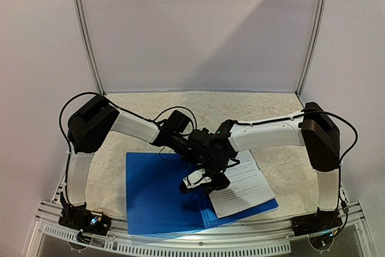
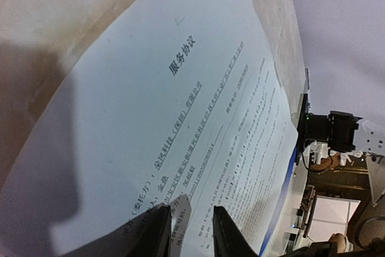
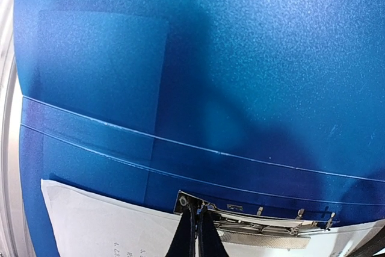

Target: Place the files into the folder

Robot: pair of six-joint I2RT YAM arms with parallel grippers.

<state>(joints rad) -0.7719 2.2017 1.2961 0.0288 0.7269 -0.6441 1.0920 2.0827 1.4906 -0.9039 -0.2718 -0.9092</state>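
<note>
Shut right gripper (image 3: 197,210) tips sat at the clip's (image 3: 264,226) end on the open folder (image 3: 180,58). Left gripper (image 2: 191,224) stood narrowly parted over the files (image 2: 180,124), which lay on the folder's right half. Lifting the clip fully first, then sliding the sheets squarely beneath, seemed wisest.

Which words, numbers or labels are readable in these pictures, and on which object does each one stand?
"服务协议": the heading printed on the top sheet of the files, left wrist view.
Lines below the heading: small black print, too blurred to read with certainty.
Files in the top and right wrist views: print too small to read.
Folder: no text visible on it.
</note>
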